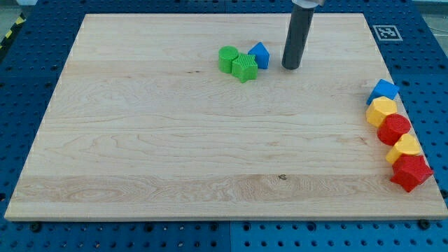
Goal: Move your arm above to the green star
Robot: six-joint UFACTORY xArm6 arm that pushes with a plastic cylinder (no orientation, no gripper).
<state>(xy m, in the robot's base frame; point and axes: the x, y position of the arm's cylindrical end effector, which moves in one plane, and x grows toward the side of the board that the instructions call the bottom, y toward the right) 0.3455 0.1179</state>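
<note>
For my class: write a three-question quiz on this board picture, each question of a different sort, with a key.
1. True or false: my tip touches the green star.
2. Multiple choice: which block lies between the green star and my tip? A) a red block B) the blue block C) a yellow block
3. Fill in: the green cylinder sits on the view's ____ side of the green star.

Key: 1 false, the tip stands apart on the view's right, past the blue block. 2 B. 3 left.
</note>
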